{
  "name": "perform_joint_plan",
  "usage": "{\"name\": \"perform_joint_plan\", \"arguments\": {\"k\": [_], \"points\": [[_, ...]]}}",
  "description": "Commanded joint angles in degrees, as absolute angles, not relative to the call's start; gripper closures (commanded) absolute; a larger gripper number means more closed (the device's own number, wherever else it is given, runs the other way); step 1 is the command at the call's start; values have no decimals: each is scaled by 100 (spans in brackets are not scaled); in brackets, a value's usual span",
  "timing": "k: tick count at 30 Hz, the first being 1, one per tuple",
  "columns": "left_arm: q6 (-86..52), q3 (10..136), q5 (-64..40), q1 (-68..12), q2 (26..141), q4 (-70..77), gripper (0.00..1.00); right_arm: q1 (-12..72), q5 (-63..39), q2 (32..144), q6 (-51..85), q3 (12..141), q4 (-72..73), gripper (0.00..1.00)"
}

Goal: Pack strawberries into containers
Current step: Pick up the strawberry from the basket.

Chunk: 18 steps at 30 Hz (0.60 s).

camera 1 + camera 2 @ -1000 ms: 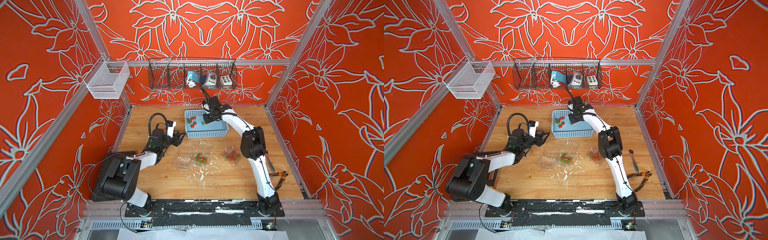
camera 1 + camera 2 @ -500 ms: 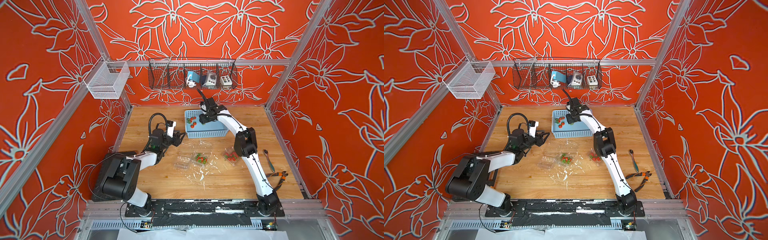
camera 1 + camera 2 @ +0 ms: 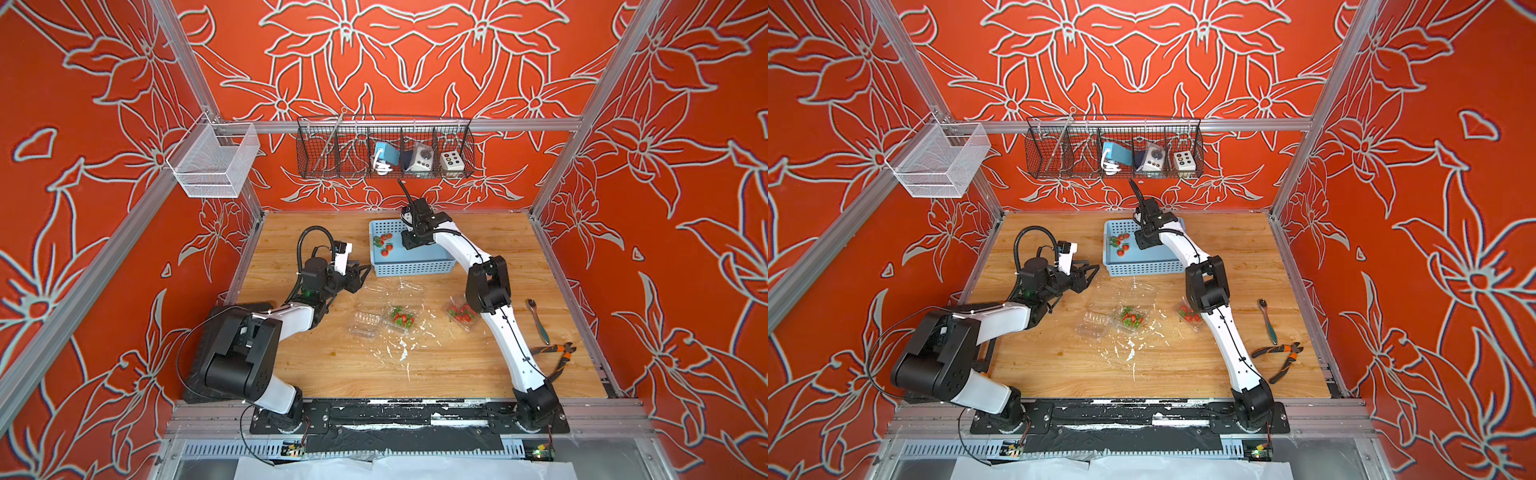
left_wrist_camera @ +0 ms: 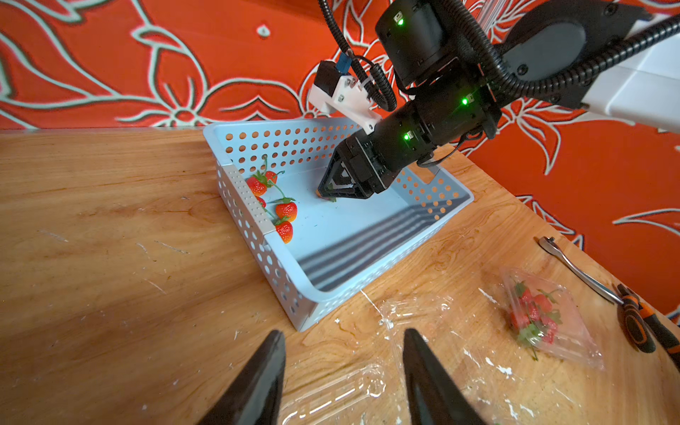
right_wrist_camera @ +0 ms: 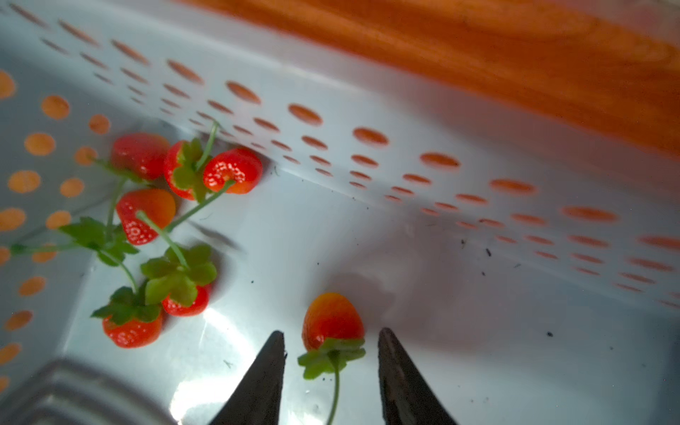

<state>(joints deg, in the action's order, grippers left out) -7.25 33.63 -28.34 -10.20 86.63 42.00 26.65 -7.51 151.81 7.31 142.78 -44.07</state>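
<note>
Left wrist view shows the left gripper (image 4: 344,331) open and empty, near an empty clear container (image 4: 415,312) at centre. Farther right, inside the far blue basket (image 5: 368,165), the right gripper (image 5: 331,331) stands open astride a lone strawberry (image 5: 331,316) lying on its floor: picking is in hand; next it should close gently, then lift.
</note>
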Motion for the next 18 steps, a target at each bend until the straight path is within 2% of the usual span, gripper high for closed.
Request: {"name": "perform_joint_plan", "arguments": {"k": [1,8,18], "points": [[-624,3384,-2864,-1053,8563,4193,49,2674,-683,15406,738,14419,-4463,63],[-615,3384,-2856,-1052,8551,4184,49,2681,-794,15479,747,14475,-4515,77],[-606,3375,-2839,-1044,8534,4184,49,2662,-791,15189,689,14328,-4518,87]]}}
